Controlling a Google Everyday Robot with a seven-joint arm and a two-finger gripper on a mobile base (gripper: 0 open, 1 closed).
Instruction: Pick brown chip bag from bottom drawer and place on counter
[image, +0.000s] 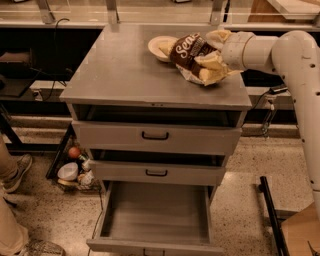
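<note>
The brown chip bag (191, 52) is over the back right part of the counter (125, 70), tilted, with its left end over the cream bowl (159, 46). Its lower edge is at or just above the counter top. My gripper (212, 57) reaches in from the right on the white arm (280, 55) and is opening at the bag's right end, tan fingers (218, 36) above and below it. The bottom drawer (156, 212) is pulled far out at the cabinet's foot, with a bare grey floor.
The two upper drawers (155, 136) stand slightly open. A pale ledge with metal posts (112, 10) runs behind the counter. Small clutter (75, 167) lies on the floor left of the cabinet. A person's leg and shoe (12, 172) are at far left. A black bar (270, 215) is at right.
</note>
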